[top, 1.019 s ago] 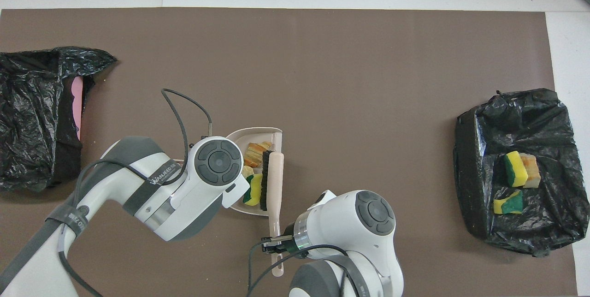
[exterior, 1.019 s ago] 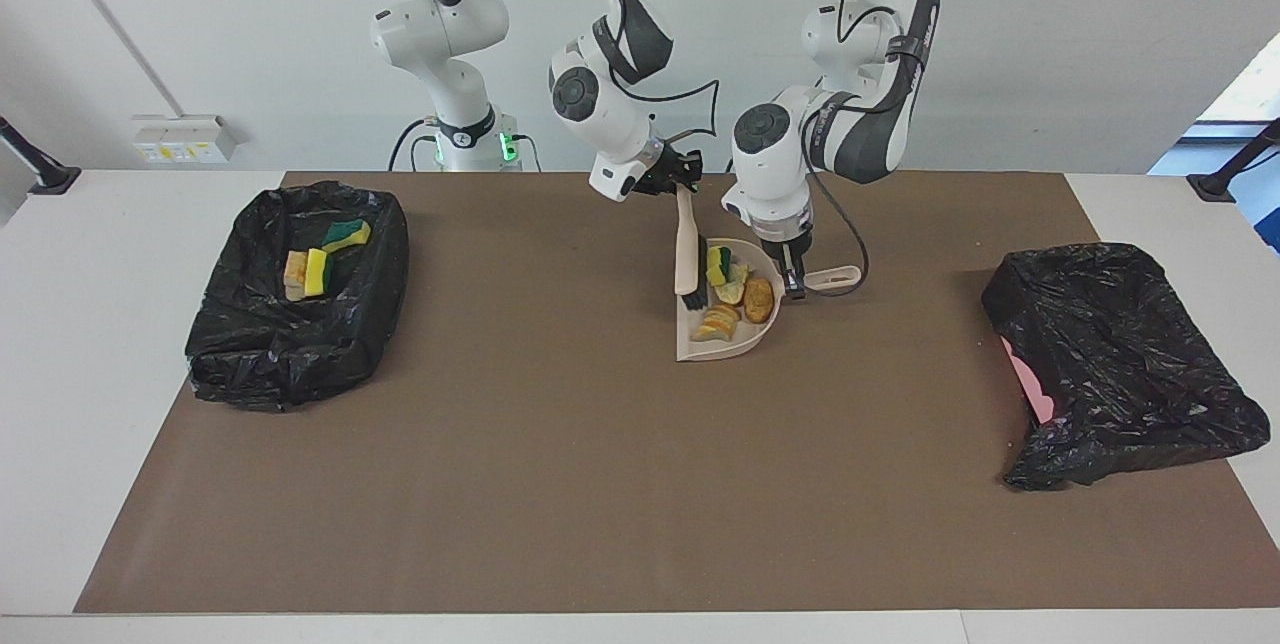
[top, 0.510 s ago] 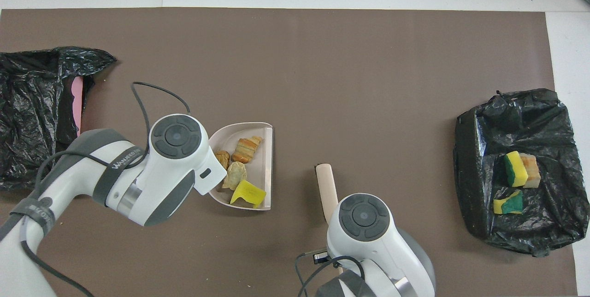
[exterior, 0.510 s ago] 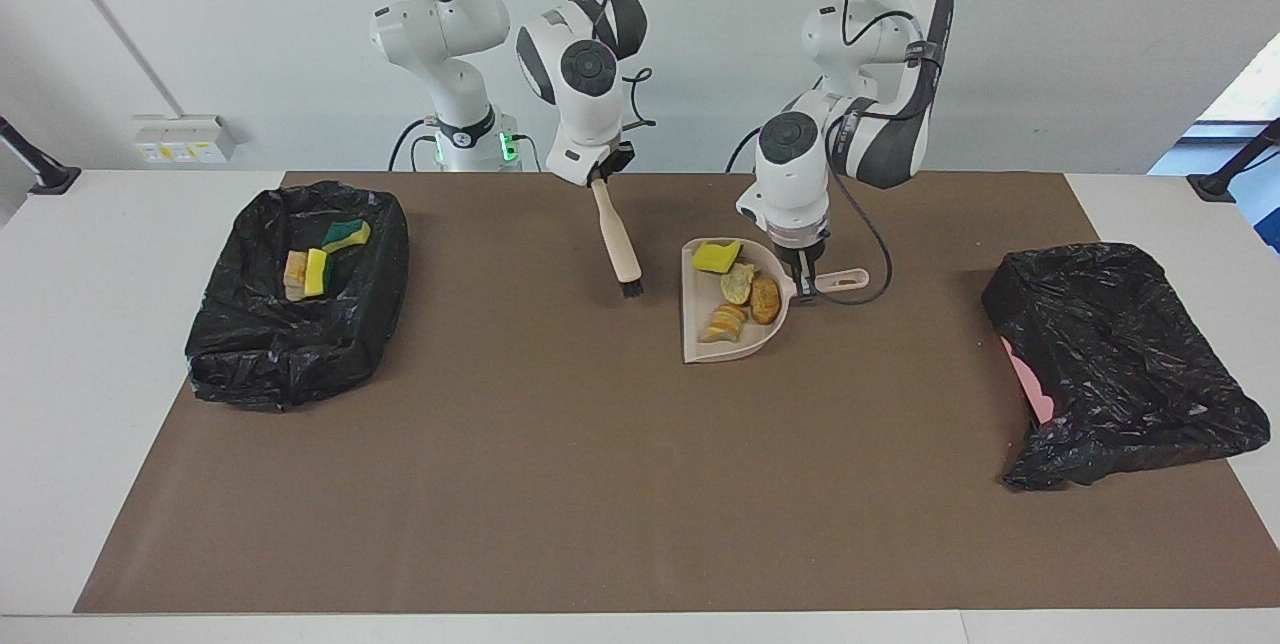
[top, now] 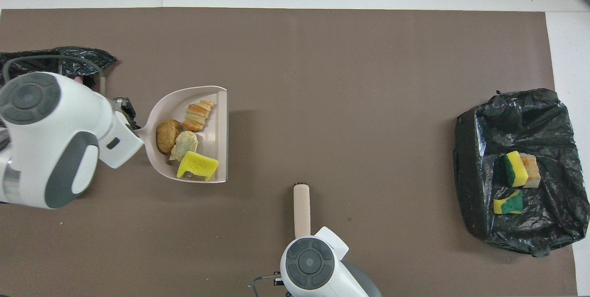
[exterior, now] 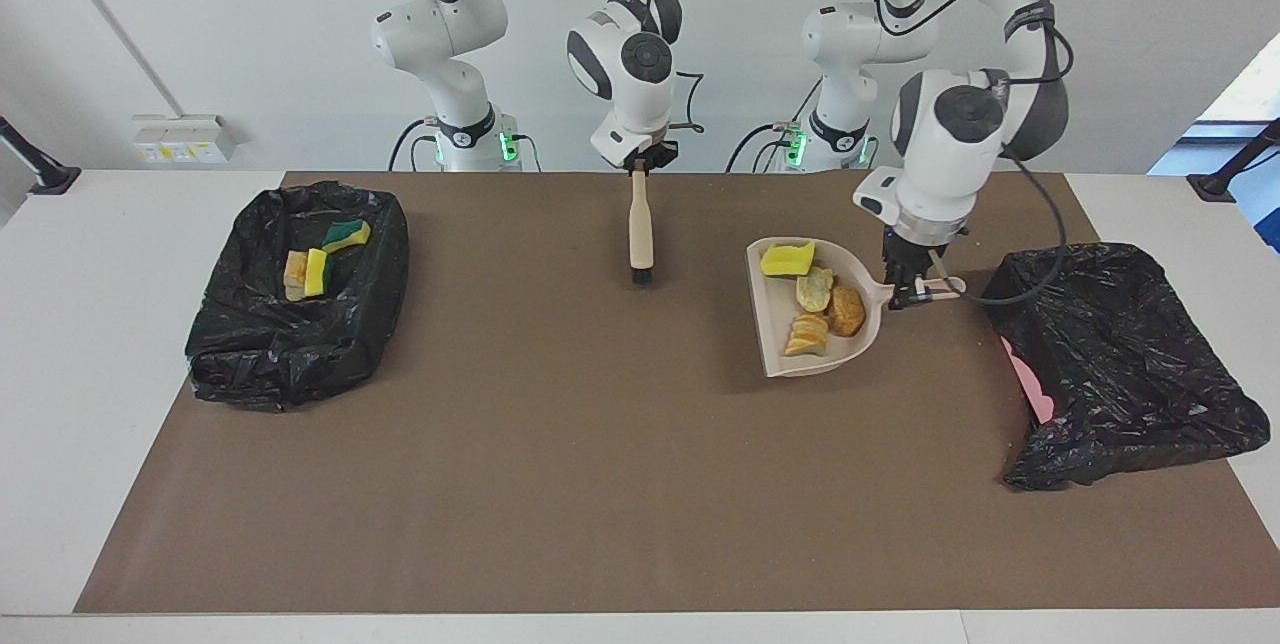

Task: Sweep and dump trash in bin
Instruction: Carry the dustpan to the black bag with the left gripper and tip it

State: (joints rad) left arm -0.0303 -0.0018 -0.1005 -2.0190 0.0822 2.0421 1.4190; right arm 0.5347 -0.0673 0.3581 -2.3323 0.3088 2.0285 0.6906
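Both arms [exterior: 940, 44] are glossy white with rounded joint housings, each joint capped by a dark grey disc with curved pads around a round button. Just above each black gripper [exterior: 912, 286] sits a silver wrist ring, and thin black cables loop from it up the arm. Green lights glow at the bases [exterior: 470, 149].

Left arm: bent down from its base, wrist pointing downward, left gripper [exterior: 912, 296] clamped on the dustpan [exterior: 768, 324] handle, holding it clear of the table toward the left arm's end. Right arm: folded high near the robots, wrist vertical, right gripper [exterior: 638, 167] closed on the brush [exterior: 640, 236] handle, bristles hanging downward.
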